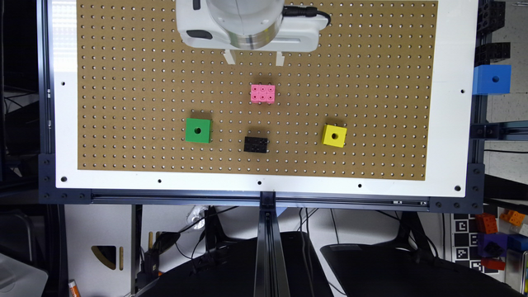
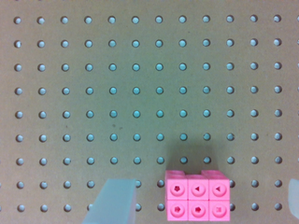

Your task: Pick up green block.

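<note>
Exterior and wrist views: green block lies off to one side of the pincer

Exterior view. Gripper (image 1: 255, 57): white, hung high over the brown pegboard (image 1: 371, 62), near its far edge. Green block (image 1: 198, 130): flat on the pegboard, hole upward, untouched, well apart from the gripper, toward the exterior view's left and nearer the board's front edge. Pink block (image 1: 262, 93): between, almost under the gripper. Black block (image 1: 255, 144) and yellow block (image 1: 334, 135): farther toward the exterior view's right. Cube-shaped target, no long axis to match.

Wrist view. Translucent fingertips (image 2: 114, 203): set wide apart, released, holding nothing. Pink block (image 2: 198, 198): between them on the pegboard (image 2: 140, 93). Judged next: diagonal travel toward the green block, then descent.
</note>
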`<control>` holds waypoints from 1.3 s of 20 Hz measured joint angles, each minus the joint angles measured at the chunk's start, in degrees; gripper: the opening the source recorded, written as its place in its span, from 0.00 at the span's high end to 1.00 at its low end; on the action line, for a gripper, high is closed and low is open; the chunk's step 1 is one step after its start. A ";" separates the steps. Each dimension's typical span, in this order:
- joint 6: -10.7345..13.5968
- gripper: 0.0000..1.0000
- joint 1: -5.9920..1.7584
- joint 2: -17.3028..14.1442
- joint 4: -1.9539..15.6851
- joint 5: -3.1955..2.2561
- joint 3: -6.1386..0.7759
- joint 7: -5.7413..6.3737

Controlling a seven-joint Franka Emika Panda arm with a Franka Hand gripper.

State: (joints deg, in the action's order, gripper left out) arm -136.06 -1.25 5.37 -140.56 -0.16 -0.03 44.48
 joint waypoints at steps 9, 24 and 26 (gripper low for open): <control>0.00 0.00 -3.44 -0.03 0.54 -0.30 0.01 -2.79; 0.00 0.00 -10.04 -9.67 11.21 -0.36 0.02 -9.02; -0.03 0.00 -11.38 -11.01 12.91 -0.42 0.03 -10.31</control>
State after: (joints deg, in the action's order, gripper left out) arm -136.09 -12.62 -5.64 -127.65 -0.58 0.00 34.17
